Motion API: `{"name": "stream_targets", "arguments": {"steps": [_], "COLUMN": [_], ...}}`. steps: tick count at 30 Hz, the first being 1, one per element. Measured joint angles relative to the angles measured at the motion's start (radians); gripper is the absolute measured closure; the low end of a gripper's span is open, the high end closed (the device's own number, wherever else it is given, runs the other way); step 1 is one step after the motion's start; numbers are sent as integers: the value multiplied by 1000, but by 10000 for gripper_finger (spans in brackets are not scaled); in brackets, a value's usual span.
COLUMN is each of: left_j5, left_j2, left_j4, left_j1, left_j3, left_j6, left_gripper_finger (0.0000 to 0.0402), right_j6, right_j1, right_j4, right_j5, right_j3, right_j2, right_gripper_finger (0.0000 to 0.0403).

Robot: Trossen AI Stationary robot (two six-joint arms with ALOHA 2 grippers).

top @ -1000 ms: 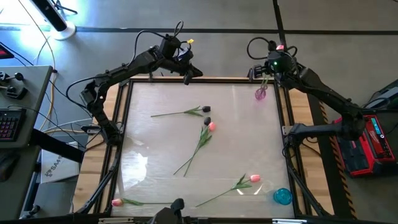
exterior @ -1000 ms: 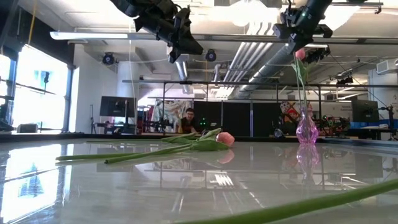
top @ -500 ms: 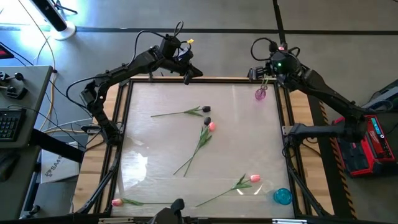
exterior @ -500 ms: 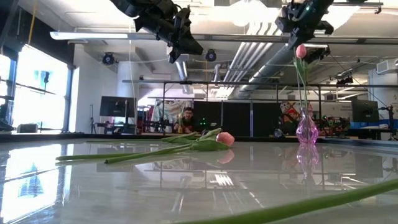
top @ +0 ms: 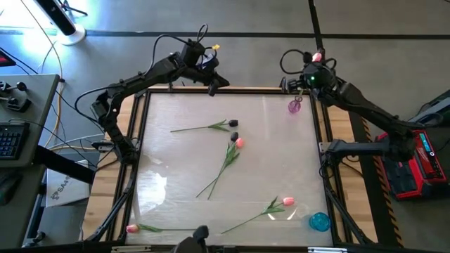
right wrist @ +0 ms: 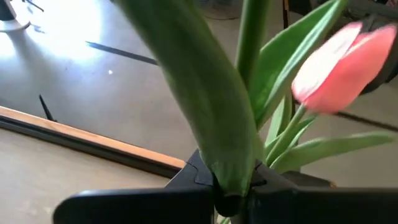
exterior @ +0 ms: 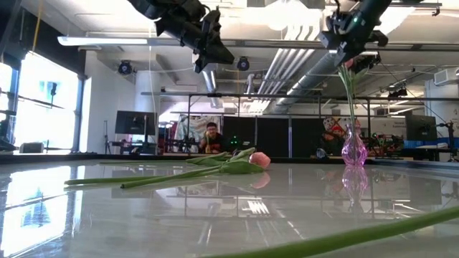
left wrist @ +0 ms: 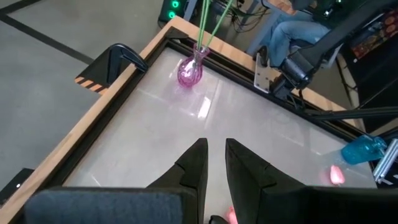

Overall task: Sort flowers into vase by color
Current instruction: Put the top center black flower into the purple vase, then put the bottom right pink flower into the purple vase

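Note:
My right gripper (top: 310, 74) hangs above the far right corner, shut on a pink tulip whose head (exterior: 349, 64) shows just above it. The tulip's stem (exterior: 348, 100) runs down into the pink glass vase (top: 294, 106). My left gripper (left wrist: 216, 163) hovers high over the far edge, its fingers a little apart with nothing between them. On the table lie two dark-headed flowers (top: 233, 124) (top: 234, 136) and three pink ones (top: 240, 143) (top: 287, 202) (top: 132, 228), each flat on stem and leaves. My right gripper pinches the tulip's stem together with a leaf (right wrist: 231, 177) between its two fingers, close below the pink head (right wrist: 339, 62). The fingers slant down and lie across the stem. The stem hangs upright below them, its lower end inside the pink vase's neck (exterior: 352, 130).
A blue vase (top: 319, 222) stands at the near right corner. A raised wooden frame (top: 232, 89) borders the table. A person sits in the room beyond the far edge (exterior: 210, 137). The right arm's base bracket (left wrist: 277, 74) stands by the right edge.
My right gripper has risen slightly and then sunk again over the pink vase, still shut on the tulip, whose stem stays in the vase.

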Motion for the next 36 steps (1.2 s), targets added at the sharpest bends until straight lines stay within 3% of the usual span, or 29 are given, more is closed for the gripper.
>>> {"name": "stream_targets", "arguments": {"steps": [7,17,22,33,36], "left_j5": [-8,-8,-8,-16,-83], "left_j2": [0,1,1,1,1], "left_j4": [-61,-90,-145,-293,-339], "left_j1": [-27,-58,-72,-127,-149], "left_j3": [0,0,0,0,0], "left_j6": [21,13,11,50,90], "left_gripper_finger": [357,357,357,357,357], "right_j6": [66,166,237,381,419], "right_j1": [0,4,8,8,8], "right_j4": [-16,-47,-64,-93,-135], "right_j5": [-45,-50,-87,-275,-314], "right_j3": [-26,-26,-26,7,8], "right_j2": [-1,-18,-77,-332,-382], "right_gripper_finger": [369,230,181,166,166]}}
